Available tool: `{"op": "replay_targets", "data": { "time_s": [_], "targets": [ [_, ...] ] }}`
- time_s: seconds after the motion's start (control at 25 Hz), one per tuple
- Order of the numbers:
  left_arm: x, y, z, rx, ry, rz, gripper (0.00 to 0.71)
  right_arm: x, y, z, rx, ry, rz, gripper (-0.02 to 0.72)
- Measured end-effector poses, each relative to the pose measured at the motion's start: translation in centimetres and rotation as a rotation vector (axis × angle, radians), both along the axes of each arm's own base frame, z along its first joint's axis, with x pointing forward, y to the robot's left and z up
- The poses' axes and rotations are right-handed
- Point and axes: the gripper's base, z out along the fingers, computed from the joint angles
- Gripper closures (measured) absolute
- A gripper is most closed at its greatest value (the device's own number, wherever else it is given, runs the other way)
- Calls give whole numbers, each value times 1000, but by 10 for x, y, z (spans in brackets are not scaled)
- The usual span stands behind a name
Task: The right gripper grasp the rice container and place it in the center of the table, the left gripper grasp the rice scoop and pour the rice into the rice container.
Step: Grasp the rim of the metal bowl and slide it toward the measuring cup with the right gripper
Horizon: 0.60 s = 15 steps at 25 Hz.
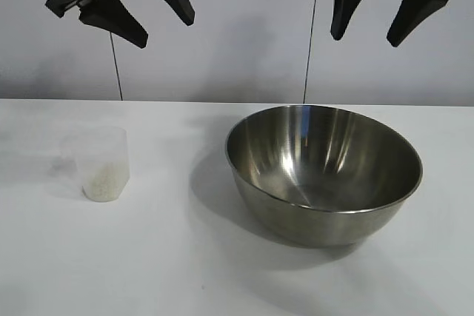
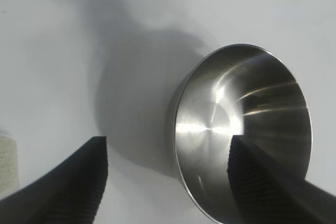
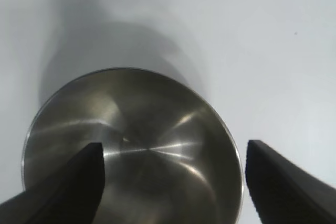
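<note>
Presently on the table, a plain white top: one rice container, a large shiny steel bowl, upright and bare inside, standing right of centre in the exterior view; one rice scoop, a small translucent plastic cup, upright at the left, well apart from the bowl, with rice filling its lower part. Left gripper: high above the table over the scoop's side, tilted, fingers spread and holding nothing; its wrist view shows the bowl between its finger pads and a sliver of the scoop at the frame edge. Right gripper: high above the bowl, pointing downward, fingers spread and empty; its wrist view looks into the bowl, which lies between its pads, untouched.
</note>
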Motion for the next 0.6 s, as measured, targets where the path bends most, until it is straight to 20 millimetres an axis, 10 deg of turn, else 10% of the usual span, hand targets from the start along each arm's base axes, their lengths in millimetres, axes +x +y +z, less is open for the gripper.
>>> {"op": "replay_targets", "data": {
  "time_s": [0.6],
  "targets": [
    [0, 0, 0, 0, 0, 0, 233, -21, -37, -106, -12, 199, -55, 188]
  ]
}}
